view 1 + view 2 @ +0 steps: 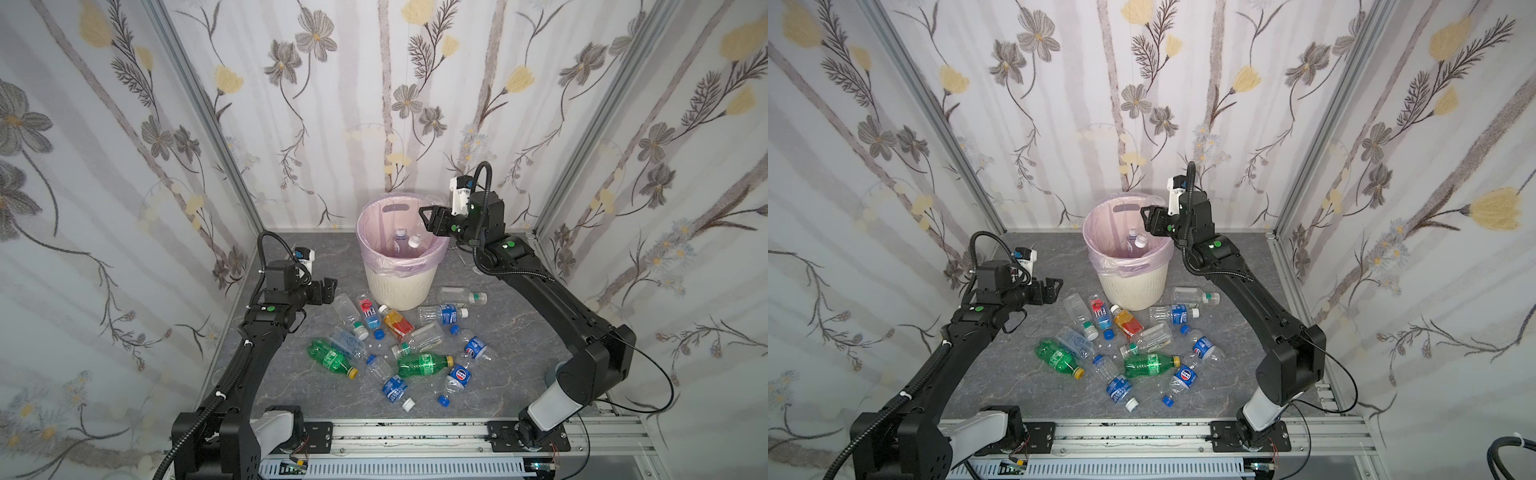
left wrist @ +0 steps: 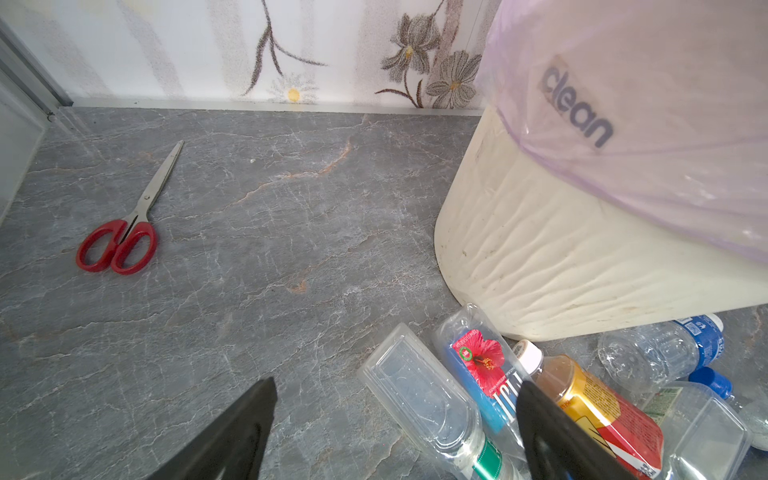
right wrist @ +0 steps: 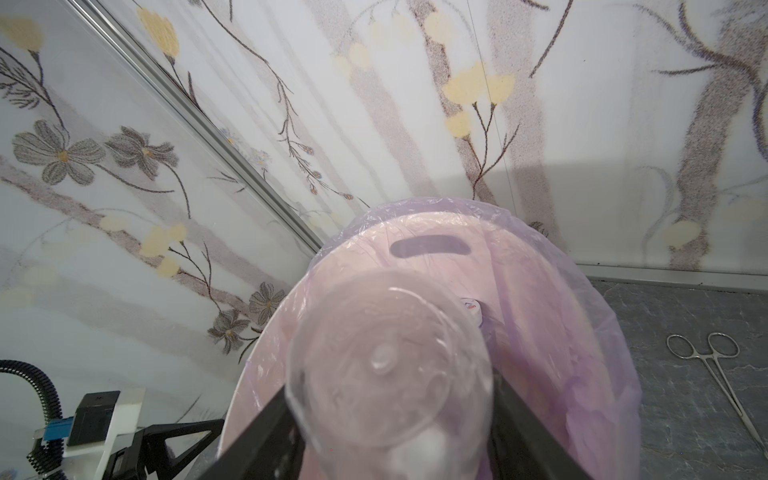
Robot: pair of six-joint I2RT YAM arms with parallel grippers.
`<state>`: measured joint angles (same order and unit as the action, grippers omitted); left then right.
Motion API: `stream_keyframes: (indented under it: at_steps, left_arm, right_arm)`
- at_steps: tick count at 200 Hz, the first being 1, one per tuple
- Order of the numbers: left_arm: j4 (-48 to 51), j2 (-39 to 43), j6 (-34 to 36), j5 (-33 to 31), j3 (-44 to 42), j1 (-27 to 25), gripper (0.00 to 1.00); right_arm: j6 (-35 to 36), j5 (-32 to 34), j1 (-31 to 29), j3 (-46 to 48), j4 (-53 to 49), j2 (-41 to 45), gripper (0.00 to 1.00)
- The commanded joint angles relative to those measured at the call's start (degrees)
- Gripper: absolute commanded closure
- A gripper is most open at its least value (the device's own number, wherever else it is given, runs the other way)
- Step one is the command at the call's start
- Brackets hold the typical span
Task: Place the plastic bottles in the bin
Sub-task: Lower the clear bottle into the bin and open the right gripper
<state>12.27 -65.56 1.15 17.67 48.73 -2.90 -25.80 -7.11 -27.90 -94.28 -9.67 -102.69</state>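
your right fingers (image 3: pixel 257 432) flank a clear plastic bottle (image 3: pixel 386 365), grip unclear; left fingers (image 2: pixel 232 436) spread. likely light, crushable: pinch mid-body.

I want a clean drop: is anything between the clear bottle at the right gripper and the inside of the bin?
Nothing visible stands in the way. The clear bottle sits between the fingers of the right gripper, over the open mouth of the bin. The one bottle seen inside stands below the rim.
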Motion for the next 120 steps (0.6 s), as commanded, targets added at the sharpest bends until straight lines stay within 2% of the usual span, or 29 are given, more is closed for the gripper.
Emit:
stream_keyframes:
  at_steps: [1,74,100,120]
  left_arm:
    - [-1.4,0.1,0.0,0.2,0.0,0.1,0.08]
    - [-1.5,-0.4,-1.1,0.1,-0.1,0.1,0.08]
    - [-1.3,-0.3,-5.2,-0.7,-0.6,0.1,0.1]
    - [-0.4,0.9,-8.5,-2.5,-1.8,0.1,0.09]
  right_arm:
    - [2.0,0.9,-0.3,-0.8,-0.6,-0.1,0.32]
    - [6.3,-0.9,-0.5,-1.6,-2.9,3.6,0.21]
    - [9.1,-2.0,-0.6,0.0,-4.4,7.0,0.19]
    - [11.7,-1.7,-0.2,5.5,-3.9,12.9,0.16]
